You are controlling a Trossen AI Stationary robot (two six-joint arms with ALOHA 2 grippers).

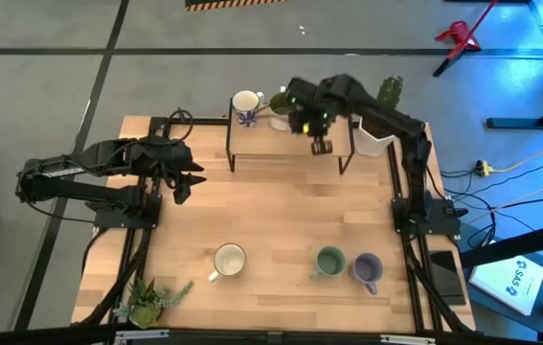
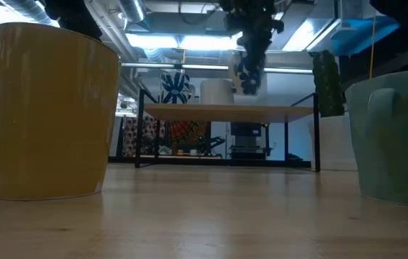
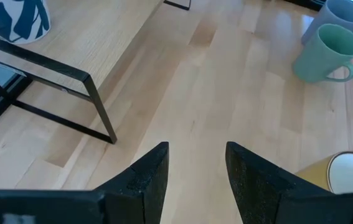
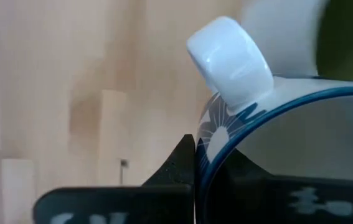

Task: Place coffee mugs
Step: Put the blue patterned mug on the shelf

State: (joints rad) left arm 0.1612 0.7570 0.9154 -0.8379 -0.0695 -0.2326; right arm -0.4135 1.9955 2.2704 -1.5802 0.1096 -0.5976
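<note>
My right gripper [image 1: 320,145] hangs over the black-framed wooden shelf [image 1: 285,144], shut on a white mug with a blue pattern [image 4: 269,143]; the arm hides that mug in the high view. A second white-and-blue mug [image 1: 246,105] and an olive one [image 1: 278,102] stand on the shelf's far side. The pale yellow mug [image 1: 229,261], the teal one [image 1: 329,261] and the lavender one [image 1: 367,269] stand on their bases near the table's near edge. My left gripper [image 1: 187,180] is open above the left half of the table, touching nothing. My right gripper holds the white-and-blue mug by its blue rim [image 4: 206,177], one finger [image 4: 181,163] outside the wall and the other hidden inside the mug. The fingers come from above, pointing down. The handle [image 4: 229,59] points away from the fingers. In the low view the mug [image 2: 247,80] hangs clear above the shelf top.
A cactus [image 1: 391,91] in a white pot [image 1: 373,144] stands at the shelf's right end, close to the right arm. A small green plant [image 1: 147,302] lies at the near left corner. Bare wood [image 1: 281,211] spreads between the shelf and the near mugs.
</note>
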